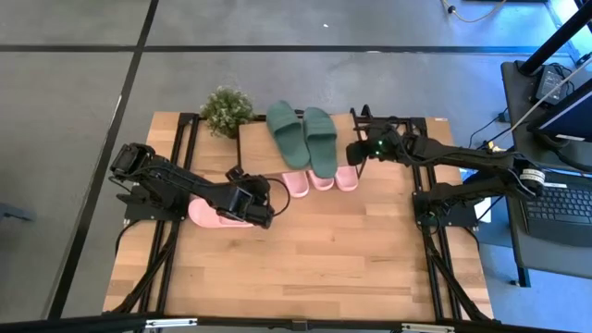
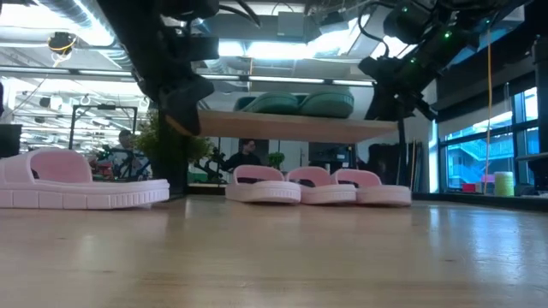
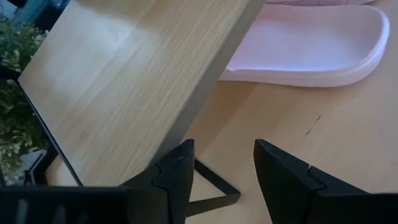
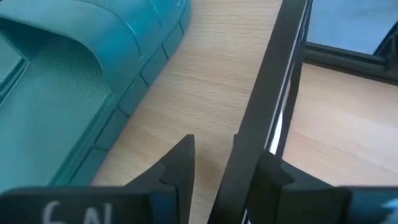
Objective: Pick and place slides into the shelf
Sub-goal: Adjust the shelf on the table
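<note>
**Five slides at the shelf, one pink slide still on the table**

The shelf (image 1: pixel 264 148) is placed at the far middle of the table (image 1: pixel 305 250). On its top board the two green slides (image 1: pixel 301 134) are laid side by side, with the long axis running from near to far. Under the board three pink slides (image 1: pixel 320 179) are set in a row, and only their near ends are seen sticking out in the high view. The fourth pink slide (image 1: pixel 208 215) is lying on the table to the left, near the shelf, with its long axis running left to right.

The left gripper (image 1: pixel 252 208) is held just beside this slide, at the near left corner of the shelf, and its fingers (image 3: pixel 283 180) are spread with nothing between them. The right gripper (image 1: pixel 356 151) is placed at the right edge of the shelf; its fingers (image 4: pixel 177 165) are apart on both sides of the black frame edge of the board, but whether they press it cannot be told.

A small potted plant (image 1: pixel 227 111) is standing at the far left corner of the shelf.

In the low view the three pink slides (image 2: pixel 317 186) are shown partly under the board, with their straps. The texture of one green slide (image 4: pixel 68 81) is shown only in the right wrist view.
</note>
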Robot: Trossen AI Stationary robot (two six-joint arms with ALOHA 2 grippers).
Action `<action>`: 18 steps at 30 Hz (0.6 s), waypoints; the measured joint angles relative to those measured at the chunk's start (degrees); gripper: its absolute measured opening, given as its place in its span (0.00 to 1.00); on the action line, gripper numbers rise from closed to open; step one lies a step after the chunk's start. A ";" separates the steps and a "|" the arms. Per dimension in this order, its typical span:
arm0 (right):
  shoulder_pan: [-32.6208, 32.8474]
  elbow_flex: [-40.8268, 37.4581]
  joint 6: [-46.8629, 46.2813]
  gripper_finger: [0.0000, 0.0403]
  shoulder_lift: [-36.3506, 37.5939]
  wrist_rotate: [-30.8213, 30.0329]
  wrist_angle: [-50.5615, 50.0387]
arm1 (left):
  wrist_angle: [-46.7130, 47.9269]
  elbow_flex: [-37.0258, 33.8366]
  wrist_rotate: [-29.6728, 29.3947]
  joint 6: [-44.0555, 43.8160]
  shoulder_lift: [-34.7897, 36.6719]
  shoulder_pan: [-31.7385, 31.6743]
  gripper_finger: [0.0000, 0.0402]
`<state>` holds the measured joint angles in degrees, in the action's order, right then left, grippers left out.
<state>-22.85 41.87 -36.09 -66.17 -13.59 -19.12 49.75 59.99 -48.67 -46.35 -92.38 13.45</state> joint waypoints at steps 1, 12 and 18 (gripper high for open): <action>0.43 -0.04 -0.39 0.27 -0.01 -0.04 0.24 | 0.44 0.00 0.00 -0.15 0.00 0.02 0.40; 2.47 -0.17 -2.14 0.28 0.17 -0.40 1.79 | 1.25 0.00 0.18 -1.68 0.00 0.20 0.40; 2.51 -0.29 -0.69 0.27 1.80 -0.69 0.16 | 1.15 0.00 2.48 -3.15 0.55 2.01 0.40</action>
<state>-20.34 41.58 -36.79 -64.37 -14.28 -18.96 50.90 59.99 -46.19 -49.49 -91.83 15.47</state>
